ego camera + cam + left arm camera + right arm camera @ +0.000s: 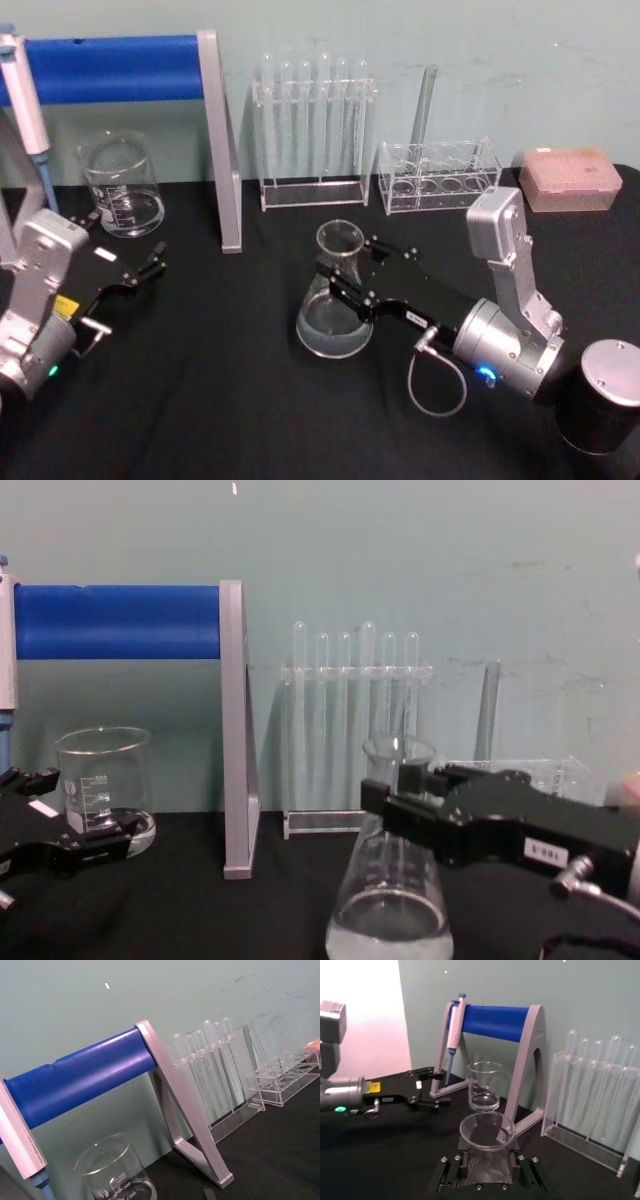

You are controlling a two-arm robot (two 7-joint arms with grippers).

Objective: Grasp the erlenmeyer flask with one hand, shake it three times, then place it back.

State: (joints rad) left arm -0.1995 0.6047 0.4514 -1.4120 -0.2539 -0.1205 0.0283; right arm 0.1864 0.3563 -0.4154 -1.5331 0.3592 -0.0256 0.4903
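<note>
My right gripper (343, 277) is closed on the neck of the erlenmeyer flask (333, 312), 1 finger on each side just under the flared rim. The flask is upright near the middle of the black table (220, 400). I cannot tell whether its wide base touches the cloth.

Bare cloth lies in front of the flask and to its left, towards my left gripper (140, 272). That one hangs low with its fingers spread wide, holding nothing, just in front of the beaker (122, 187).

The beaker carries white graduation marks. In the left wrist view I read 400 and 300 among them. A white label on my right gripper bears a short code.

Behind the flask stand the test tube rack (315, 130) with 6 tubes and a lower clear rack (440, 177). The grey leg of the blue-barred pipette stand (218, 140) is behind it to the left, with a pipette (455, 1025) hanging at the stand's far end. A pink box (570, 178) sits at the back right.
</note>
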